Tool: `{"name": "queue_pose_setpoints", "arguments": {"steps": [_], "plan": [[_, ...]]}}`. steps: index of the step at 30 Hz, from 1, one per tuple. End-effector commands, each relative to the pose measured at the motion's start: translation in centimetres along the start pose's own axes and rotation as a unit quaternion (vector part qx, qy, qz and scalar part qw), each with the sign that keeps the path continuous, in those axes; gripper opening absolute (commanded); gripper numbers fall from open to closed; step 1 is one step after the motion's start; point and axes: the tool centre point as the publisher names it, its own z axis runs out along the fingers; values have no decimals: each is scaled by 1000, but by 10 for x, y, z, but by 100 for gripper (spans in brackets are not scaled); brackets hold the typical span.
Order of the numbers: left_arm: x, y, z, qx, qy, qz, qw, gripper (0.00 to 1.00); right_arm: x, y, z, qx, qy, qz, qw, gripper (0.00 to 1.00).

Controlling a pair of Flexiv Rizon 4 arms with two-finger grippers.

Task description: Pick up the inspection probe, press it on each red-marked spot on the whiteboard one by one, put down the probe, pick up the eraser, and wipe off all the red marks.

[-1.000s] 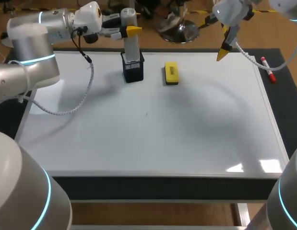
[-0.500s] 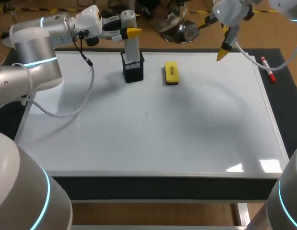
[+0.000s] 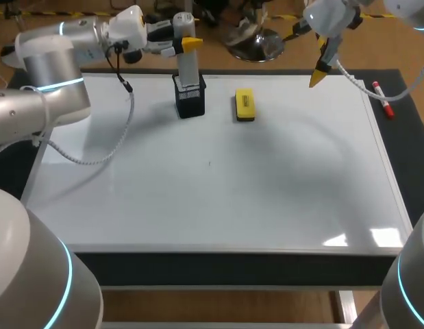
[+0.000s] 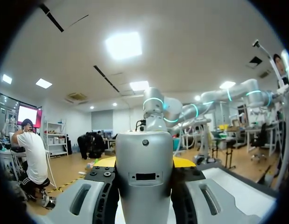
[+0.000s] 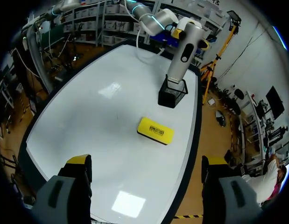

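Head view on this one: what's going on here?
The left gripper is closed on the top of the inspection probe, which stands upright in the black mesh holder near the whiteboard's far edge. The right gripper hangs open and empty. The yellow eraser lies beside the holder. No red marks show.
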Motion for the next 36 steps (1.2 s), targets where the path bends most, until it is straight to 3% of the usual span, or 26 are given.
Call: {"name": "queue_pose_setpoints", "arguments": {"steps": [1, 20, 36], "plan": [[1, 3, 2, 1, -4, -1, 1000, 0, -1, -1, -1, 1, 3, 0, 1000, 100], [0, 15, -1, -11, -15, -2, 1000, 0, -1, -1, -1, 1, 3, 0, 1000, 100], [-5, 37, -7, -14, -26, -6, 1000, 0, -1, -1, -1, 1, 3, 0, 1000, 100]]}}
